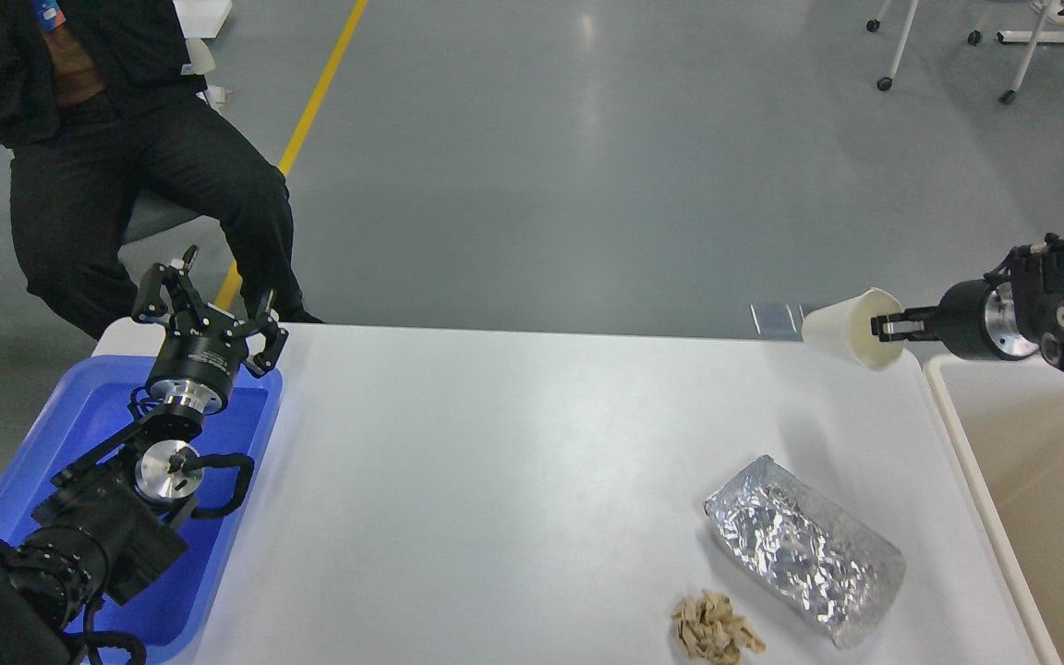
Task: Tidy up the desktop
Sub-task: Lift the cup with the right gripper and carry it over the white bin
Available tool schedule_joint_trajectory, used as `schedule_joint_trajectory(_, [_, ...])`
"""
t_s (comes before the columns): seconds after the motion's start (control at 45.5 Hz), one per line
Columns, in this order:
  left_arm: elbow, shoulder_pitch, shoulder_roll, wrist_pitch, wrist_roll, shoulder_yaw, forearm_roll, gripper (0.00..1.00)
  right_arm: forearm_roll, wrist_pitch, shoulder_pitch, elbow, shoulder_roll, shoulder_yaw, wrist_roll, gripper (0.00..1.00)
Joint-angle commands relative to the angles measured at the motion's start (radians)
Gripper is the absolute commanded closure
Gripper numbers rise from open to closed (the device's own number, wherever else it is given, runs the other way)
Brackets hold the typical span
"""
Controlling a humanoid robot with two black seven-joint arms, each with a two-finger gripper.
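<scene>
The right hand (892,325) was closed on the rim of a cup (851,328), one finger inside the mouth, and held it tipped on its side in the air above the surface's far right corner. The step in hand looked like carrying the cup to the bin (1031,462) just off the right edge. To do it well, the pinch on the thin rim should stay firm but not crush it, and the cup should be well over the bin's opening before release.

The cup looked like off-white paper, tapered and light. The bin was beige, smooth, with a rounded rim. The left hand (209,305) stood wide open and empty over a blue plastic tray (255,434) at the left edge. The surface (495,480) itself was matte white with rounded corners. Near its front right corner lay a crinkled foil pouch (804,550) and, just beside it, a small heap of tan scraps (715,630).
</scene>
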Motion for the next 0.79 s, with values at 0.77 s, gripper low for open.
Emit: schedule_joint_trajectory(0.77, [0.000, 0.000, 0.000, 0.000, 0.000, 0.000, 0.000, 0.00, 0.867, -0.200, -0.442, -0.350, -0.151, -0.010, -0.146, 1.00])
